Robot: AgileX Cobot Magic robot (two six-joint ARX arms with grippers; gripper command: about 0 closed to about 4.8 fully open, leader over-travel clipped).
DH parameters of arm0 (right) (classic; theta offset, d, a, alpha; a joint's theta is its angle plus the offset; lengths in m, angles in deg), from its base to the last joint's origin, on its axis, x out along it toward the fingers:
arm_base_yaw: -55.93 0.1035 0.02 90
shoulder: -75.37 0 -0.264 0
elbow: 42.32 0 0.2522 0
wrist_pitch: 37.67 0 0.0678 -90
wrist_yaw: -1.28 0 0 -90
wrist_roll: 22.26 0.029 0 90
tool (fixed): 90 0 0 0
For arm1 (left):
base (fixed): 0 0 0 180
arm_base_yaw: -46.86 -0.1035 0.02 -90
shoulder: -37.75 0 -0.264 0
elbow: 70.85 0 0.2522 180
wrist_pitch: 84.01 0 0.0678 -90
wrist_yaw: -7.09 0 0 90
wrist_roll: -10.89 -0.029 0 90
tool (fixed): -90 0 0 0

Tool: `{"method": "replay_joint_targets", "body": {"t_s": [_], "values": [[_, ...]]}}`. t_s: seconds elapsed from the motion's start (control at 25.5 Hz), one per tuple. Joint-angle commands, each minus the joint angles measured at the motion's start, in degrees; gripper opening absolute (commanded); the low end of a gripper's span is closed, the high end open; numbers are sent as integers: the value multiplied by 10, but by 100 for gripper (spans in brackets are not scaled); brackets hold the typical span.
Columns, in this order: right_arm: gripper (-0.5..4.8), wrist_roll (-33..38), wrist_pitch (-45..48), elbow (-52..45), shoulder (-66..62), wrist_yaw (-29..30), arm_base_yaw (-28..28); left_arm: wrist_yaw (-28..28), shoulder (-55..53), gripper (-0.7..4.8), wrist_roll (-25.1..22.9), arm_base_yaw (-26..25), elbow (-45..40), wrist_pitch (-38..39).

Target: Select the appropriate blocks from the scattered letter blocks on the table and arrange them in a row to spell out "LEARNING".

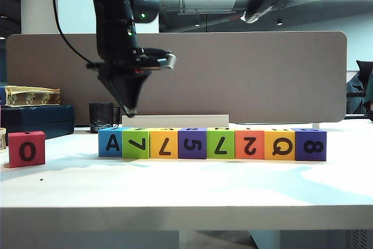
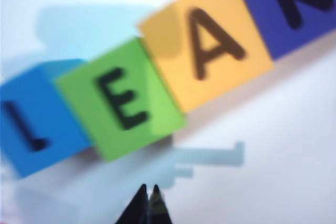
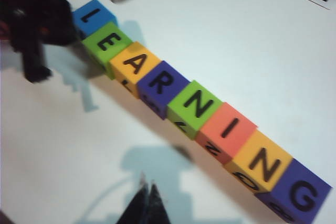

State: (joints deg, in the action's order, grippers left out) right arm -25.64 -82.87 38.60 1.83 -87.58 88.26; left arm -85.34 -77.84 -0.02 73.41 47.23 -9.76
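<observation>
Eight blocks [image 3: 198, 106] are set touching in one row on the table [image 1: 186, 185] so that LEARNING is read from their tops, the red O cube [image 1: 26, 148] is left well apart as unneeded, and the left gripper [image 1: 129, 111] above the row's blue end and the right gripper [image 3: 147, 192] over bare table are both seen pinched together, holding nothing.

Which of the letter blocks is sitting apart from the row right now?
The red block marked "O", alone near the table's left edge. The other eight touch side by side in one row, from the blue block to the purple block at the right end.
</observation>
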Motion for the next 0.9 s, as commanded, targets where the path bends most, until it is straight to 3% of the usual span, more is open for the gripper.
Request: {"method": "replay_joint_targets", "body": {"t_s": [0.04, 0.63, 0.9], "values": [[-2, -13, 9, 2, 2, -7, -20, -16, 17, -6, -2, -13, 0, -6], [-2, -14, -37, 2, 3, -14, -111, -12, 23, -6, 8, -67, 0, 26], [-2, -14, -65, 3, 5, -8, -111, 105, 47, -6, 3, -66, 0, 41]]}}
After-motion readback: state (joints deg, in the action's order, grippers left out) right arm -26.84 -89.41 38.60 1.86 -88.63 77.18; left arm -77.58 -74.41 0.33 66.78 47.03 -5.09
